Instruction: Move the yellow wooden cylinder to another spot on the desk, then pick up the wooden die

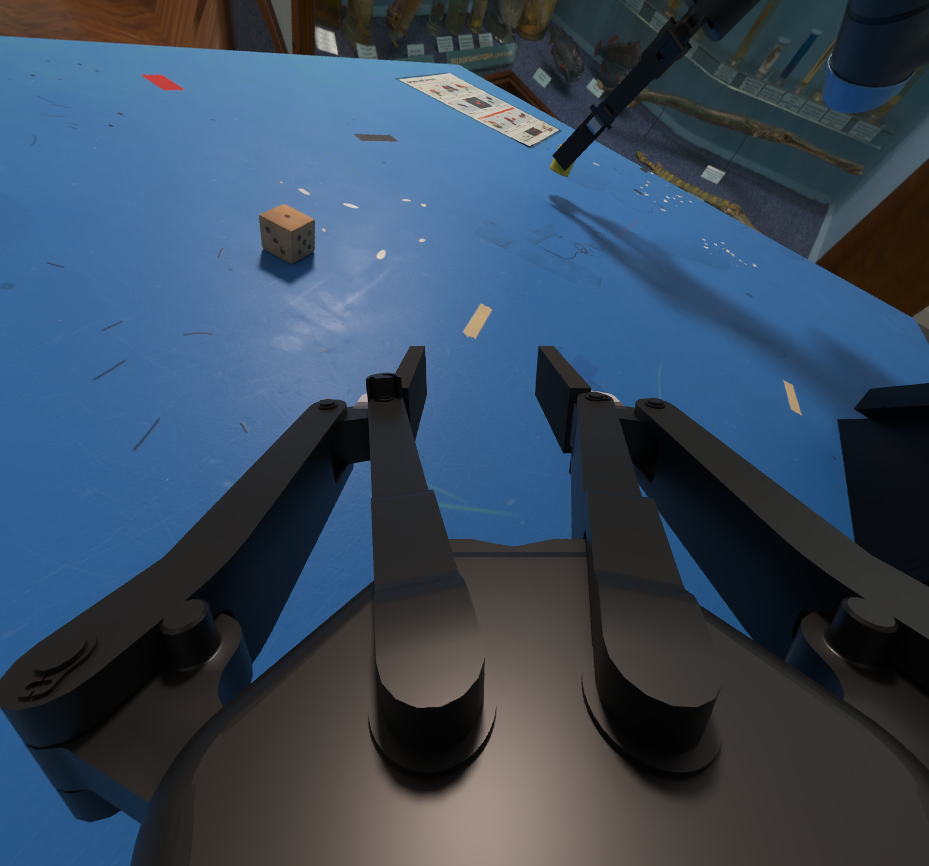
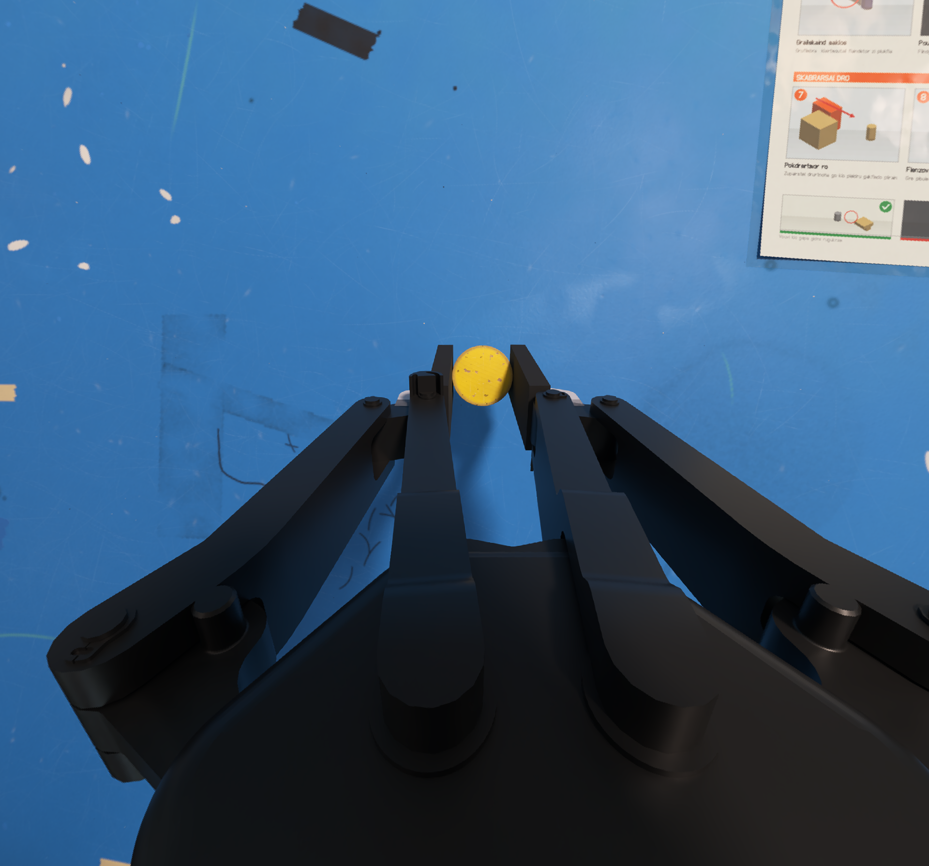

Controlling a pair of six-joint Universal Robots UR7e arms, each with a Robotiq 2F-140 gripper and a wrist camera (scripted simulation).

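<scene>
right gripper point(image 2: 481, 373) sits nearest your lens, pointing straight down at the desk point(image 2: 603, 248), fingers clamped on the yellow wooden cylinder point(image 2: 481, 375). you see only its round top face, one pad touching each side, so the grip is across the diameter and the piece hangs upright. from the left wrist view the cylinder point(image 1: 561, 166) looks lifted clear of the desk near the far edge, beside the instruction sheet point(image 1: 478, 107); cannot confirm the gap from this angle. my read: it's mid-transfer, held high so it clears the surface before you set it down elsewhere.

left gripper point(image 1: 481, 374) hangs over bare desk, fingers apart, nothing between them. likely parked out of the way with jaws ready for the second step.

wooden die point(image 1: 287, 233) rests flat on the desk ahead and left of the left gripper, well apart from the cylinder, untouched. beyond it, black tape point(image 1: 375, 137) and red tape point(image 1: 162, 82) mark the surface.
</scene>
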